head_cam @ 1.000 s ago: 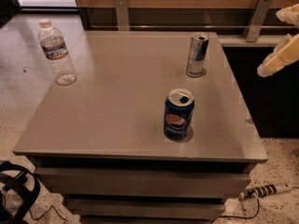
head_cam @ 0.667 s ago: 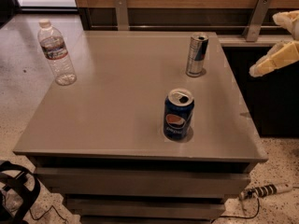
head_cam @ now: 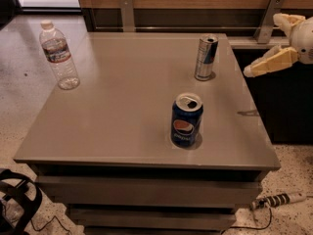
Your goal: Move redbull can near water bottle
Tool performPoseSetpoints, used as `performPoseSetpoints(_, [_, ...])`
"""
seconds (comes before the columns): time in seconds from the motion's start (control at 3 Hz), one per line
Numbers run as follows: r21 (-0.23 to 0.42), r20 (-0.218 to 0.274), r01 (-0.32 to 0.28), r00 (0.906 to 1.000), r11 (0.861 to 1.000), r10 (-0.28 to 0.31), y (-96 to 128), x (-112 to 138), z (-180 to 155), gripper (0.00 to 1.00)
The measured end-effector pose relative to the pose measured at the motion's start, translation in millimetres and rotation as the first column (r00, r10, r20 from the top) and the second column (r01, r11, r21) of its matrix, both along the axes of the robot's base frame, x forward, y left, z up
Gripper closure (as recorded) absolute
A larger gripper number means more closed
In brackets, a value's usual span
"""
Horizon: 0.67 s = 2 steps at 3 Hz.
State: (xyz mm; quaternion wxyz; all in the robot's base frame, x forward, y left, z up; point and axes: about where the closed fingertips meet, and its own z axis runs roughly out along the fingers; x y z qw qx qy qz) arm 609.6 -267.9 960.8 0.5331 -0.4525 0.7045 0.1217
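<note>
The redbull can [head_cam: 206,57], slim and silver-blue, stands upright at the back right of the grey table [head_cam: 122,111]. The water bottle [head_cam: 58,55], clear with a white cap and a label band, stands upright at the table's back left edge. My gripper [head_cam: 262,46] is in the air just past the table's right edge, to the right of the redbull can and apart from it. Its cream fingers [head_cam: 269,62] are spread open and hold nothing.
A wider dark blue Pepsi can [head_cam: 186,120] stands upright at the front middle-right of the table. A wooden wall with metal brackets [head_cam: 126,11] runs behind. Black cables [head_cam: 19,199] lie on the floor at the front left, a power strip [head_cam: 276,199] at the front right.
My gripper has moved left, in from the right edge of the view toward the table's right edge. The cans and the bottle have not moved.
</note>
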Motion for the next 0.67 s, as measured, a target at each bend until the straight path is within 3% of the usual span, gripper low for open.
performPoseSetpoints(0.67, [0.016,-0.017,-0.016,0.9997,1.0,0.016,9,13,-10,0.0])
